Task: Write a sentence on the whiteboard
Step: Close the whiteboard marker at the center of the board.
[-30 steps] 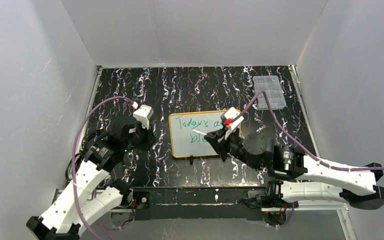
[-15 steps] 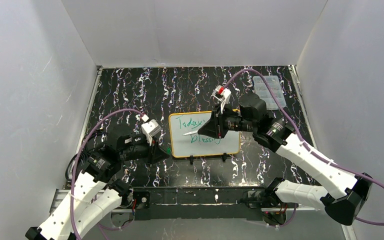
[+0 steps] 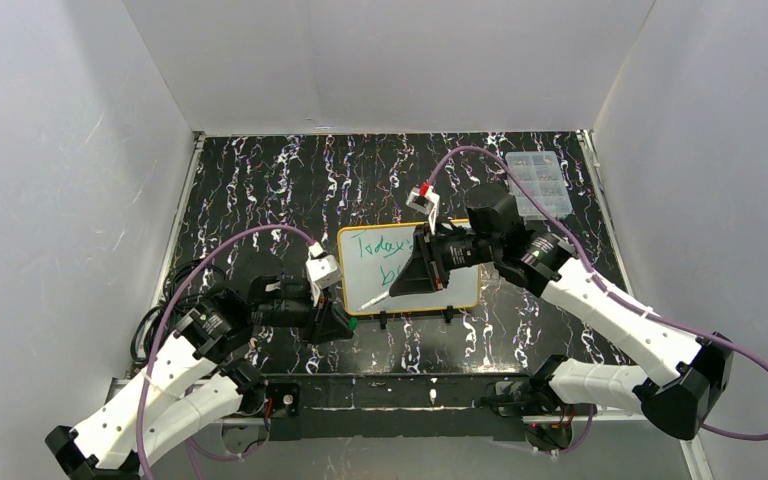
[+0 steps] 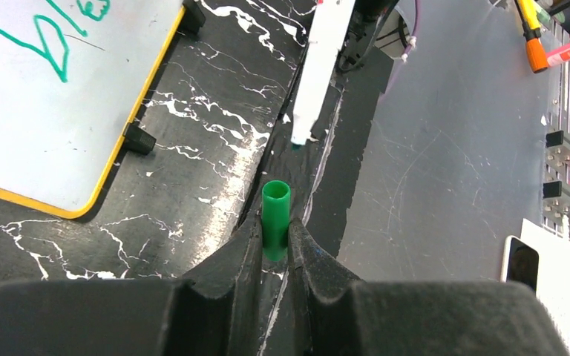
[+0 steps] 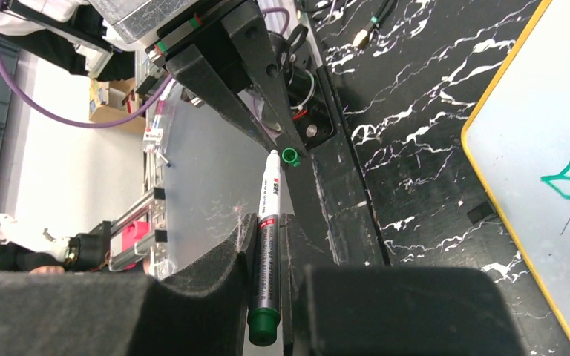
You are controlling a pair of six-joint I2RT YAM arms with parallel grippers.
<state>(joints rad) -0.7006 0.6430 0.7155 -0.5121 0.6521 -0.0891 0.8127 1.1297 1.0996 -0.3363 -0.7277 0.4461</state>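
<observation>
The whiteboard (image 3: 380, 255), yellow-framed with two black clip feet, lies mid-table with green writing on it; it also shows in the left wrist view (image 4: 37, 111) and the right wrist view (image 5: 557, 148). My right gripper (image 3: 422, 275) is shut on a white marker (image 5: 265, 252) with a green end, held over the board's lower middle, its tip pointing toward my left gripper. My left gripper (image 3: 345, 322) is shut on the green marker cap (image 4: 275, 219), just left of the board's front corner. The marker's tip (image 4: 302, 133) sits a short way beyond the cap's open end.
A clear compartmented plastic box (image 3: 538, 182) stands at the back right. White walls enclose the table on three sides. A black rail (image 3: 390, 392) runs along the front edge by the arm bases. Purple cables loop over both arms.
My right gripper swung the marker from the board's writing down toward the front left. My left gripper moved right and forward with the cap, closing in on the marker tip.
</observation>
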